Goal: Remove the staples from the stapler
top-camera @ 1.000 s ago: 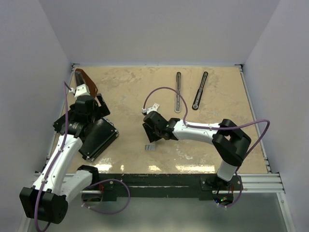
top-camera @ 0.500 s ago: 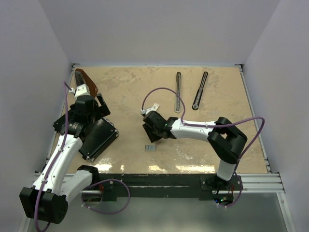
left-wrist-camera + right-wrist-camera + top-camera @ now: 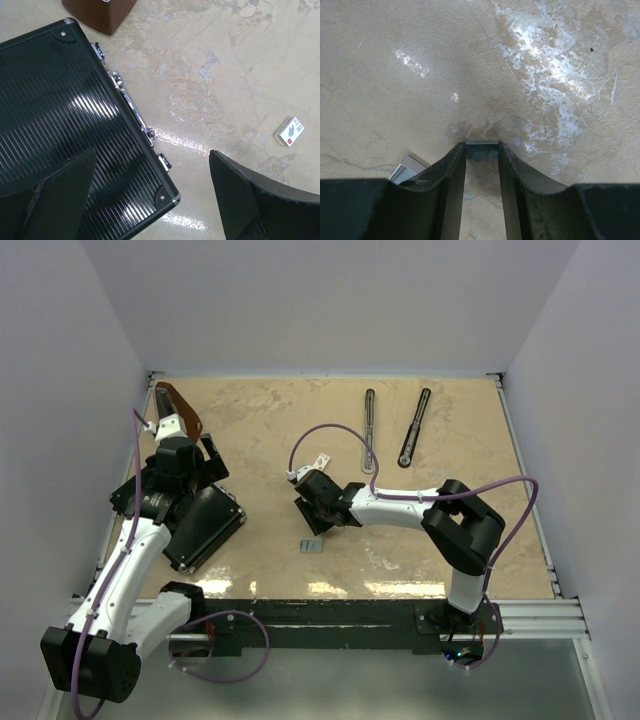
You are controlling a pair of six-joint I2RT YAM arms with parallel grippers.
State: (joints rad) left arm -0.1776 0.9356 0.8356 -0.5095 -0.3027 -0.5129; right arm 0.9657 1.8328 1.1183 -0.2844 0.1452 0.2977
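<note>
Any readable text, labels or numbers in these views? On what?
Small white-grey piece on the table, right of the black case: dark print and a red mark, too small to read.
No text visible on the case, the stapler or the staples.

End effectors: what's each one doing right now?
Left end effector: open, empty.
Right end effector: closed on a strip of staples.

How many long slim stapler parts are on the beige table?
2. The narrow grey metal channel piece lies at far centre. The black arm with the rounded end lies just right of it, tilted and not touching it. None looks hidden.
</note>
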